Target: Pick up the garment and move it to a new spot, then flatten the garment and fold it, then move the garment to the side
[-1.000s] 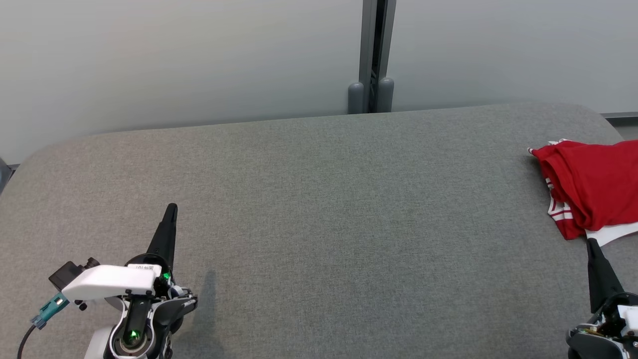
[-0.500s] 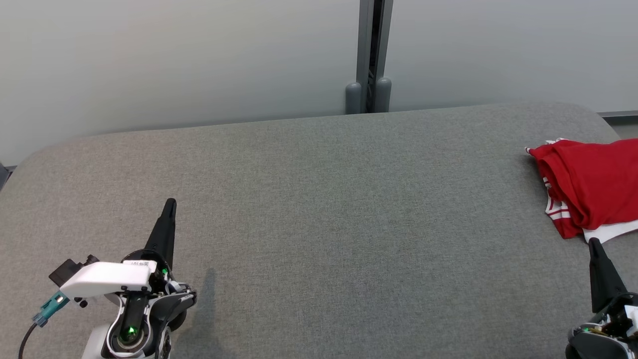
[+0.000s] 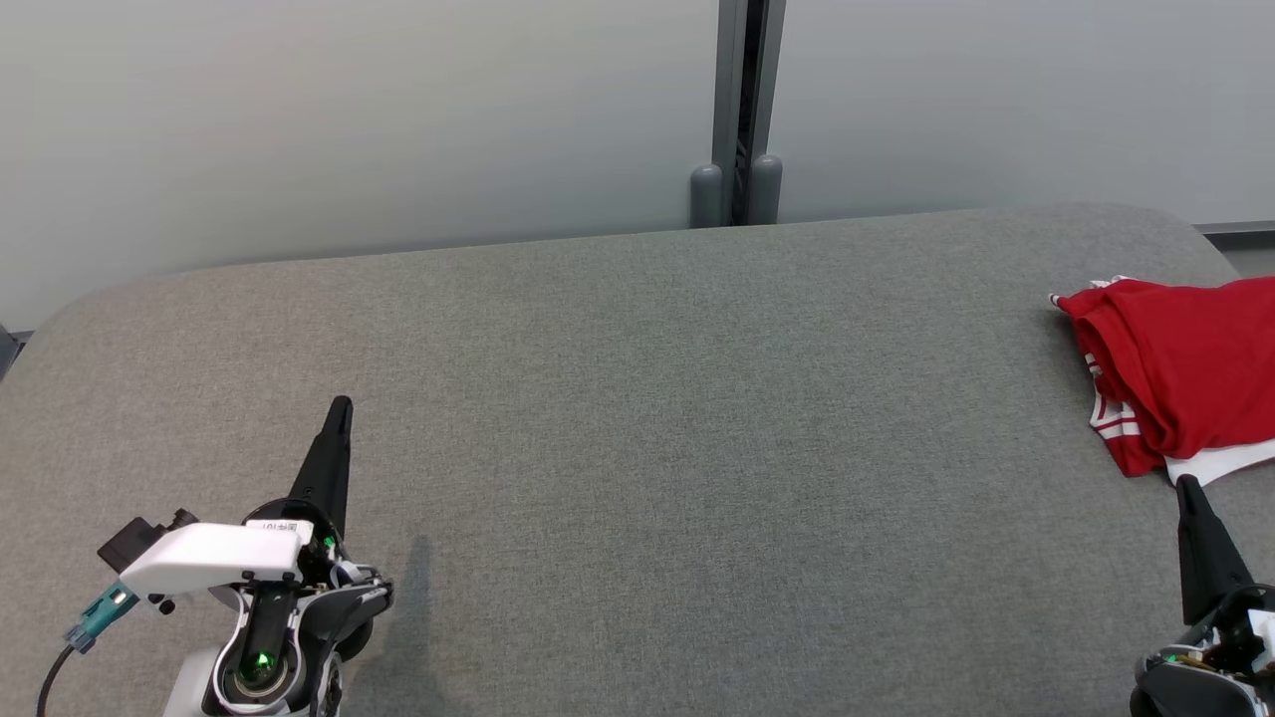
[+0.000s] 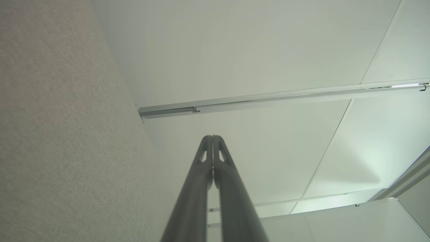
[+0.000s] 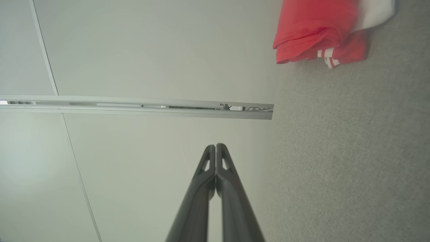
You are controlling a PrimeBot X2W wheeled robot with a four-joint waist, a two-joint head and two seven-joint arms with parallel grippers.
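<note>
Both pressed together, empty: left pincer (image 3: 341,403) well apart from red garment (image 3: 1180,363) (white-striped), right pincer (image 3: 1183,484) just beside.

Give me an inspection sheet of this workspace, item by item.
Surface: grey fabric-covered table, rounded corners.
Job's things: red garment with white trim, in a folded heap at the table's right end, partly cut by the head view's edge.
Clutter: nothing seen.
Grippers: left gripper shut, holding nothing, over the near left; right gripper shut, holding nothing, tip just short of the garment.
Cables: dark cable with teal connector beside the left wrist.
Surroundings: pale wall panels, grey post behind the table.
</note>
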